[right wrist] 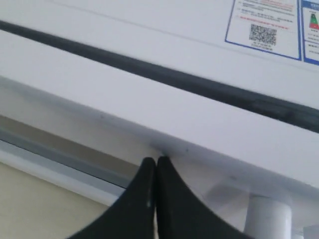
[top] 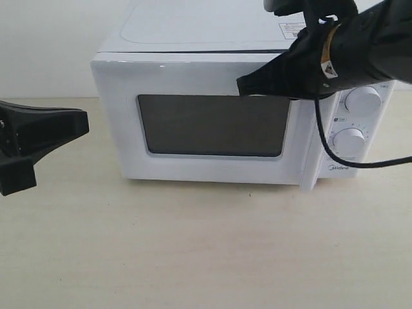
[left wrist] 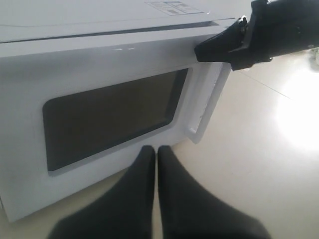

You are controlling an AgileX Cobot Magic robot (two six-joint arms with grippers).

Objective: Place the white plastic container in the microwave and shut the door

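Pale counter [top: 206, 257] carries white microwave [top: 193, 38], standing apart ahead of your left gripper [left wrist: 155, 148], whose jaws are pressed together, holding nothing. Door [top: 122, 84] sits flush against the body. Your right gripper [right wrist: 156, 162], closed tight and empty, has tips at door's upper edge, seemingly touching. Handle [top: 309, 168] hangs near, beneath gripper's body.

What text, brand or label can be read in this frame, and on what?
"Midea": microwave front panel, under the lower dial.
Stickers on the microwave top: QR code, print too blurred to read.
Dial markings: too small to read.
Label on the right arm: unreadable.
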